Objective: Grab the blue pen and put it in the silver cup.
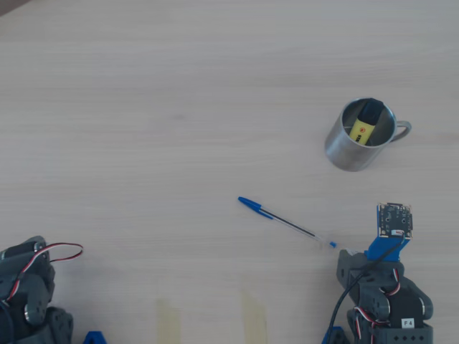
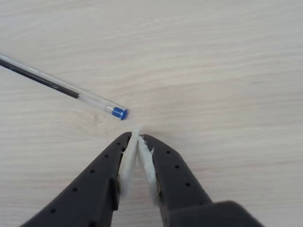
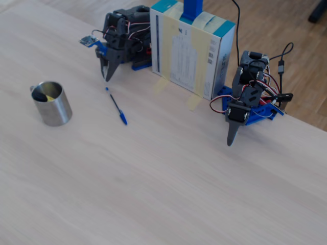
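Note:
The blue pen (image 1: 287,223) lies flat on the light wooden table, blue cap to the upper left and small blue end plug to the lower right in the overhead view. My gripper (image 2: 137,135) is shut with nothing in it; its white-padded tips rest just below and right of the pen's end plug (image 2: 119,112), with a small gap between them. In the fixed view my gripper (image 3: 106,79) points down at the pen's (image 3: 116,107) near end. The silver cup (image 1: 341,147) stands upright beyond the pen, handle to the right, apart from both.
A yellow-and-black marker (image 1: 364,125) leans inside the cup. A second arm (image 3: 245,102) hangs idle at the right of the fixed view. A cardboard box (image 3: 191,51) stands between the two arms. Tape strips (image 1: 253,315) lie at the near edge.

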Available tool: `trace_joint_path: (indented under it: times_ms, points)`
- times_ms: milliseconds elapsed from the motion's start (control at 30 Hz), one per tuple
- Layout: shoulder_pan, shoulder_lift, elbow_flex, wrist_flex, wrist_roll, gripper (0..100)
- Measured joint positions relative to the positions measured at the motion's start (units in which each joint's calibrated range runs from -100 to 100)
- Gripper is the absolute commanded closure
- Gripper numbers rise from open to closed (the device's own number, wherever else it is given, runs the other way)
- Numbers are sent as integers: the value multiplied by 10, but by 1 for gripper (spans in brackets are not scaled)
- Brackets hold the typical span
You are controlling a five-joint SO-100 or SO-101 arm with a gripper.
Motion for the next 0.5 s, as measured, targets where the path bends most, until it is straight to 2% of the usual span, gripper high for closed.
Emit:
trace_joint_path:
  times_ms: [500]
  points:
    - [-22, 0, -13, 6, 13, 97]
